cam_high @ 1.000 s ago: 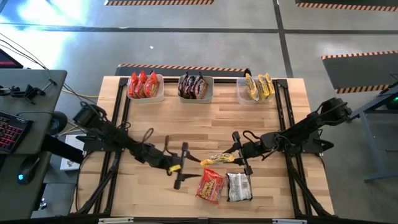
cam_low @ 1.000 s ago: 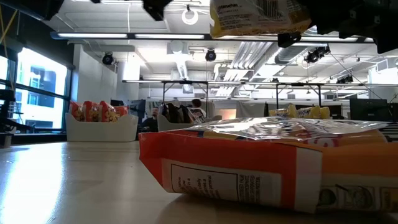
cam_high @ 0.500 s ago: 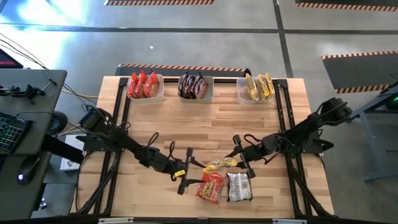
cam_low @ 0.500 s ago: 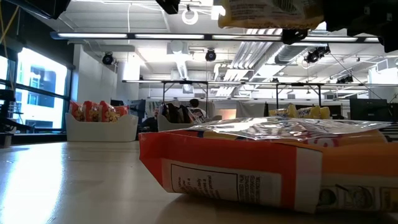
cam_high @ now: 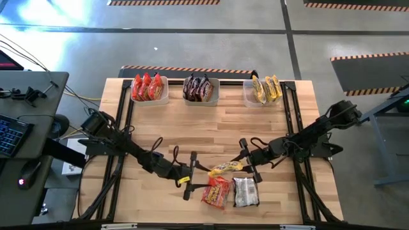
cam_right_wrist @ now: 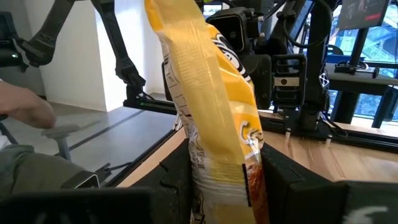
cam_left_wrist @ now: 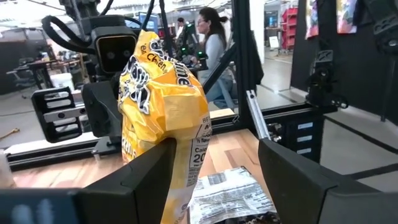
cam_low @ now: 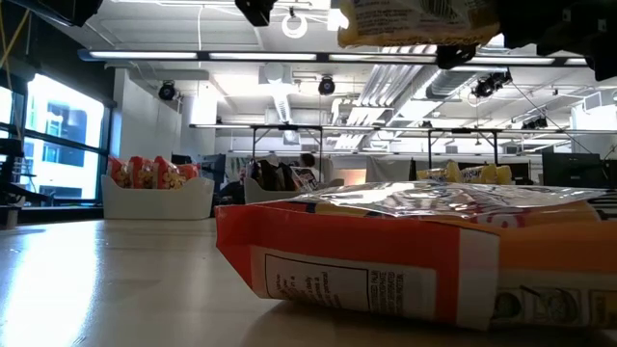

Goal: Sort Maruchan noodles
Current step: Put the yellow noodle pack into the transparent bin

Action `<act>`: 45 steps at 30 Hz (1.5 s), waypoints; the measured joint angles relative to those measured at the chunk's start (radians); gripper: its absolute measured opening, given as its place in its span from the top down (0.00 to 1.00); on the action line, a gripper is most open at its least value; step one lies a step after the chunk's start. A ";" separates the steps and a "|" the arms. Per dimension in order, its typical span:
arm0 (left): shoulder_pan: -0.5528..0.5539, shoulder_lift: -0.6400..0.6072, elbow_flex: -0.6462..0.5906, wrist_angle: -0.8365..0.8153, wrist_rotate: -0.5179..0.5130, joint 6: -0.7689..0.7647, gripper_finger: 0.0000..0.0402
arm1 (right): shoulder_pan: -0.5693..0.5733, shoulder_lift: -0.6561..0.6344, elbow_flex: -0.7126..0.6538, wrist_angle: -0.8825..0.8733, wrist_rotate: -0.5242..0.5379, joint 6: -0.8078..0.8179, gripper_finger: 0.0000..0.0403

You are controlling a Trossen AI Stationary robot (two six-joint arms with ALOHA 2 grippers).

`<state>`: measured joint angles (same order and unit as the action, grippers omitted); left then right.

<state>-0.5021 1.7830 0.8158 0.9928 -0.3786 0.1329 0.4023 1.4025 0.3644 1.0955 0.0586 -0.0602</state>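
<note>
A yellow Maruchan noodles packet [cam_high: 225, 168] hangs above the table's near middle, with my right gripper [cam_high: 246, 165] shut on it from the right. It shows at the low view's top edge [cam_low: 415, 19]. My left gripper [cam_high: 190, 174] stands open just left of the packet's free end. In the left wrist view the packet [cam_left_wrist: 163, 93] rises ahead of the open fingers [cam_left_wrist: 214, 149], close to one; I cannot tell whether it touches. A red-orange packet [cam_high: 216, 191] and a silver one [cam_high: 245, 191] lie flat on the table beneath. My right gripper pinches the yellow packet's right end [cam_right_wrist: 214, 158] between its two fingers [cam_right_wrist: 283, 180]. The fingers come in level from the table's right side. The packet stands on edge, reaches out toward the left gripper, and is lifted clear of the table.
Three pale bins stand along the far edge: one with red-orange packets [cam_high: 149, 89], one with dark packets [cam_high: 200, 89], one with yellow packets [cam_high: 263, 91]. Bare wood lies between the bins and the arms. A person [cam_left_wrist: 214, 43] is in the room beyond the table.
My left gripper has moved toward the table's right, closer to the yellow packet's free end, and has stayed open. The yellow packet remains held clear of the table by my right gripper.
</note>
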 joint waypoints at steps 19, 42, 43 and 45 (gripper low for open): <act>0.015 0.001 0.000 -0.001 0.036 -0.114 0.43 | 0.019 0.000 0.001 0.001 0.011 0.008 0.74; 0.011 0.001 -0.002 -0.010 0.053 -0.093 0.20 | 0.019 0.000 0.002 0.000 0.018 0.007 0.74; 0.009 0.001 -0.002 -0.012 0.046 -0.080 0.20 | 0.019 -0.001 0.002 -0.001 0.019 0.007 0.74; 0.004 0.001 -0.002 -0.022 0.036 -0.045 0.20 | 0.019 -0.001 0.002 -0.004 0.019 0.007 0.74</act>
<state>-0.4976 1.7844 0.8143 0.9705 -0.3422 0.0875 0.4210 1.4017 0.3668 1.0915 0.0776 -0.0532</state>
